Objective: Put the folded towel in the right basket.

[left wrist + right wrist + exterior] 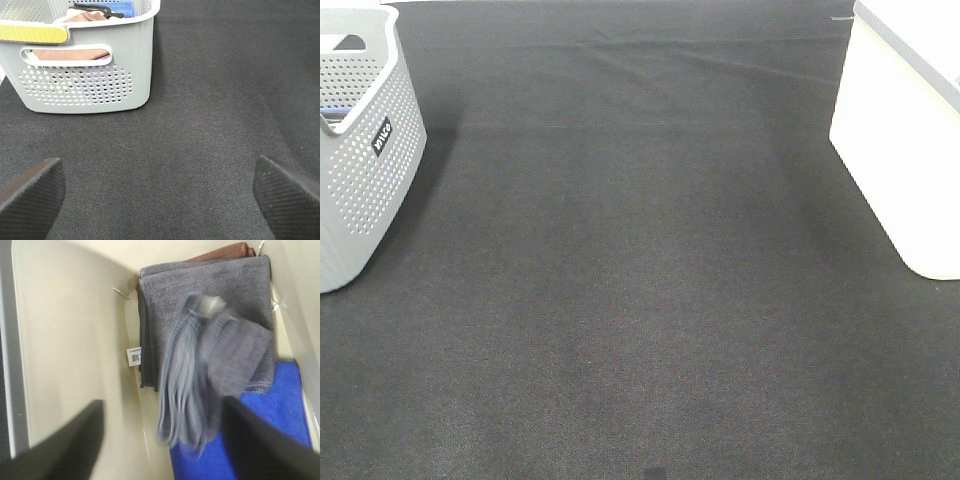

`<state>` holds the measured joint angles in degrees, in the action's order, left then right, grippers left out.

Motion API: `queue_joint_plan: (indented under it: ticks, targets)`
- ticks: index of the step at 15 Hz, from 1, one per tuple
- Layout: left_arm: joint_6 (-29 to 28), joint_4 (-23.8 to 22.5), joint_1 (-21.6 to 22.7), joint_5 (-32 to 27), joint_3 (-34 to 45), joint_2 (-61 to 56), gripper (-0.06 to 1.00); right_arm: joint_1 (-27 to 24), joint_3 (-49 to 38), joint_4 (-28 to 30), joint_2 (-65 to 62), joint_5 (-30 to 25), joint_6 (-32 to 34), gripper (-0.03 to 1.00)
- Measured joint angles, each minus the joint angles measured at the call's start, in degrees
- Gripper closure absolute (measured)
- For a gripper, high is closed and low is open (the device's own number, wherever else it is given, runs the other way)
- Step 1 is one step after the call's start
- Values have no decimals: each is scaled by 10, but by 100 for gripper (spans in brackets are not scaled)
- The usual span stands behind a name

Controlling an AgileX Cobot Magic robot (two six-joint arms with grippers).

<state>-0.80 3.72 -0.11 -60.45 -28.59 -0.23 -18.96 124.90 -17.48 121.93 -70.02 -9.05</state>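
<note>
In the right wrist view my right gripper (pixel 162 440) is open above the inside of the white right basket (pixel 70 340). A grey folded towel (pixel 210 370), blurred, hangs loose between the spread fingers and touches neither. Below it lie another grey towel (pixel 200 280), a brown towel (pixel 225 251) and a blue towel (pixel 270 415). The right basket also shows at the right edge of the high view (pixel 900 140). Neither arm is in the high view. My left gripper (pixel 160 200) is open and empty over the dark cloth.
A grey perforated basket (pixel 360 170) stands at the far left; the left wrist view shows it (pixel 85 85) holding brown and blue towels. A dark cloth (pixel 640 300) covers the table between the two baskets.
</note>
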Motion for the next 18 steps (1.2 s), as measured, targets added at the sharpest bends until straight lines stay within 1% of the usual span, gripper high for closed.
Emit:
queue_joint_plan:
  ticks: [1,2,3,5,8,10,11,14,15,18]
  targets:
    - [0,0,0,0,0,0,-2,0,0,1,0,0,0,25]
    - [0,0,0,0,0,0,-2,5,0,-3,0,0,1,22]
    - [0,0,0,0,0,0,-2,14,0,-4,-1,0,1,21]
    - [0,0,0,0,0,0,-2,48,0,-2,-10,1,1,21]
    - [0,0,0,0,0,0,-2,116,0,23,-36,1,2,21]
    - [0,0,0,0,0,0,-2,154,0,40,-46,1,16,21]
    - [0,0,0,0,0,0,-2,154,0,40,-46,1,16,21]
    - [0,0,0,0,0,0,-2,194,-9,67,-58,1,32,21]
    - [0,0,0,0,0,0,-2,200,-25,69,-72,1,32,21]
    - [0,0,0,0,0,0,-2,202,-140,84,-166,2,39,21]
